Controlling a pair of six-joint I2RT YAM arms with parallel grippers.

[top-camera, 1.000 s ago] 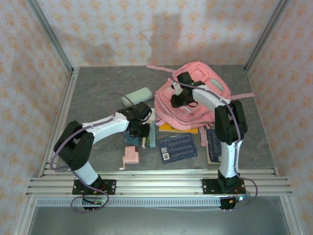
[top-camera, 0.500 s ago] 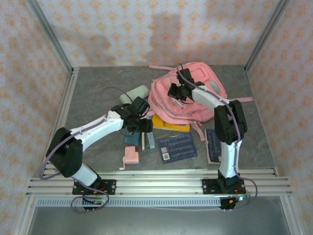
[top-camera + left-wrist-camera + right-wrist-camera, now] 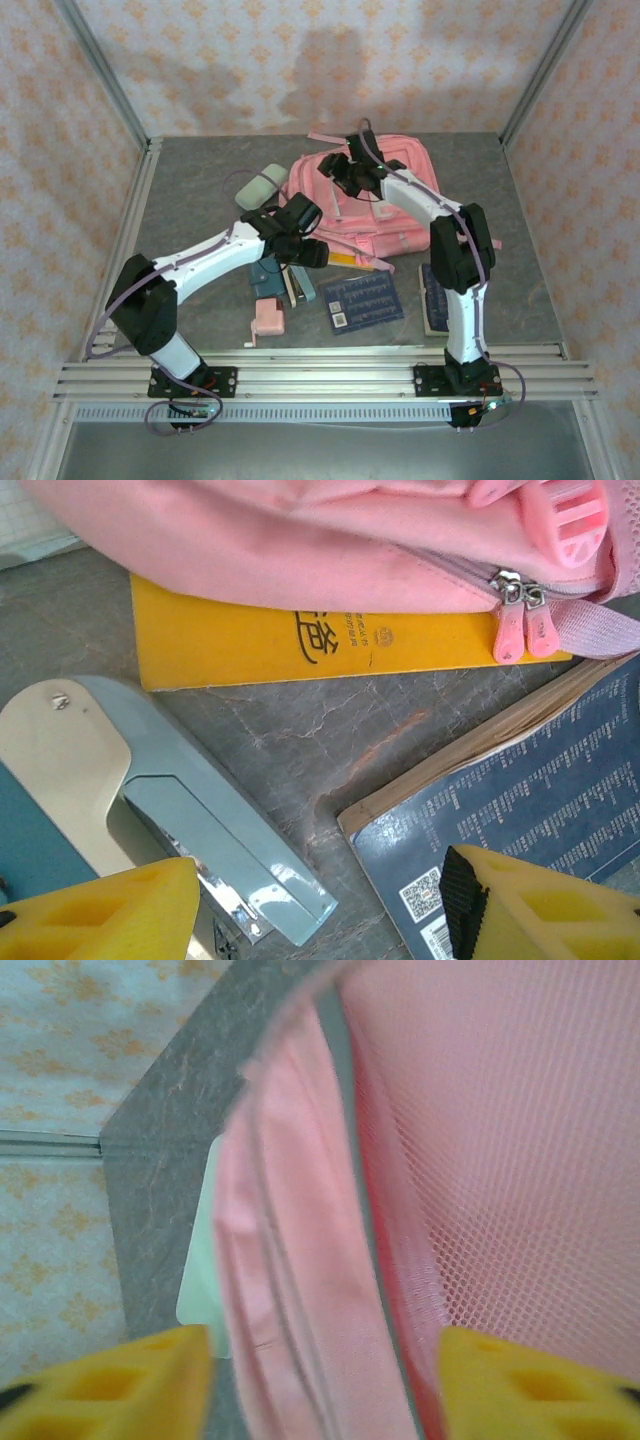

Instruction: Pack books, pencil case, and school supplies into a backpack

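Nearest the arm bases, small pink gadget (image 3: 267,320) lies alone on the table (image 3: 190,215), left of centre. Just beyond: navy book (image 3: 362,300) flat in the middle, second navy book (image 3: 435,298) to its right, partly behind the right arm. White-and-teal stapler (image 3: 305,287) sits just left of the middle navy book, teal snap case (image 3: 267,280) just left of the stapler. Left hand (image 3: 308,250) hangs over that cluster with fingers spread and nothing between them. Its wrist view has the left hand (image 3: 320,910) above bare table (image 3: 300,740), with the stapler (image 3: 200,810) on one side and the navy book's (image 3: 560,790) corner on the other. Yellow book (image 3: 345,258) is flat, far part tucked under the backpack (image 3: 390,215). Wrist view shows the yellow book (image 3: 250,640) with the backpack (image 3: 300,540) lying over its far edge, two pink zip pulls (image 3: 520,625) dangling onto it. Backpack lies centre-far on the table, none of the items packed. Right hand (image 3: 345,178) is at the backpack's far left top, fingers spread. In its wrist view, the right hand (image 3: 320,1385) has a pink strap (image 3: 290,1260) and mesh of the backpack (image 3: 520,1160) running between the fingers; can't tell if they touch the fabric. Pencil case (image 3: 258,187) lies far left, just beside the backpack, glimpsed as pencil case (image 3: 198,1280) behind the strap.
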